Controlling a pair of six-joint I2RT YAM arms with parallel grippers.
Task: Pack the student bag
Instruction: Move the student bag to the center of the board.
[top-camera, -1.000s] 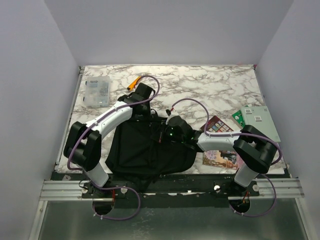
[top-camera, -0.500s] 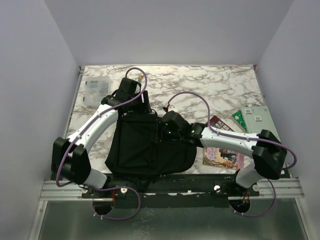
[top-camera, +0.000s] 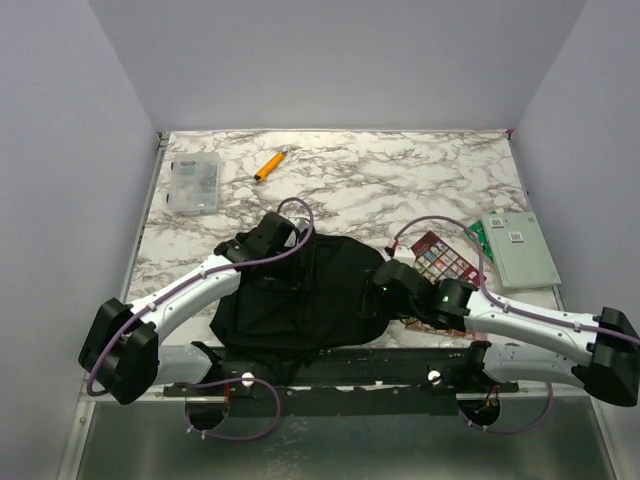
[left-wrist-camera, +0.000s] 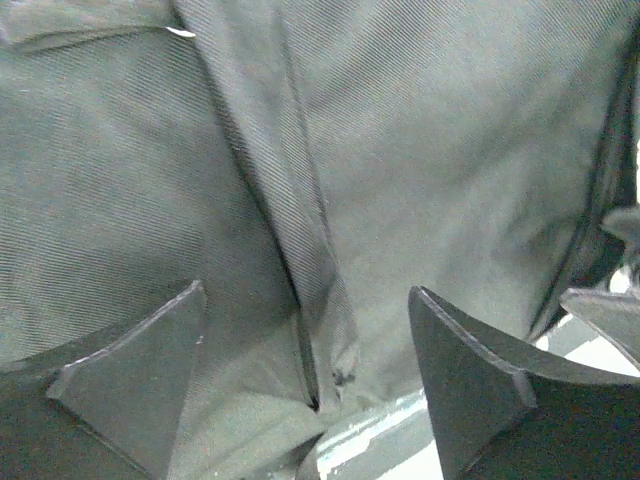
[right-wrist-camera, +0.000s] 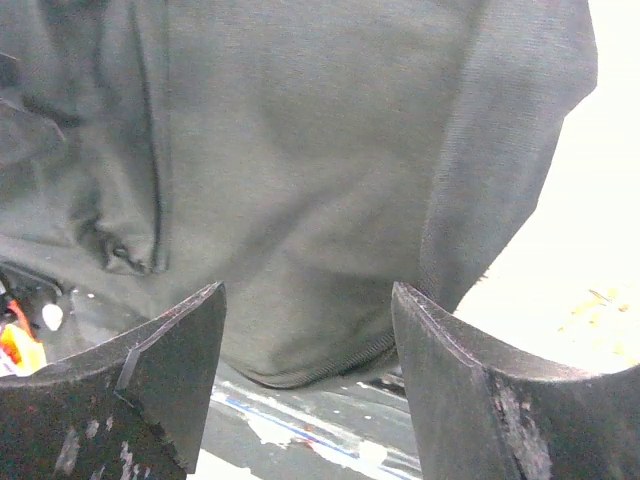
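The student bag (top-camera: 310, 300) is a large black fabric backpack lying flat at the near middle of the marble table. My left gripper (top-camera: 288, 268) hovers over its upper left part. In the left wrist view the left gripper (left-wrist-camera: 305, 300) is open, with only bag fabric (left-wrist-camera: 420, 150) and a seam behind the fingers. My right gripper (top-camera: 376, 292) sits at the bag's right edge. In the right wrist view the right gripper (right-wrist-camera: 308, 290) is open too, nothing between its fingers, and the bag's rounded lower edge (right-wrist-camera: 300, 200) lies just beyond them.
A clear plastic box (top-camera: 194, 183) and an orange marker (top-camera: 268, 166) lie at the back left. A colourful book (top-camera: 442, 260) and a green board (top-camera: 516, 247) lie at the right. The metal rail (top-camera: 340, 372) runs along the near edge.
Both grippers were shut on the bag's top edge and have opened and let it go. Both arms drew back toward the near edge, and the bag settled flatter, its right edge staying where it was.
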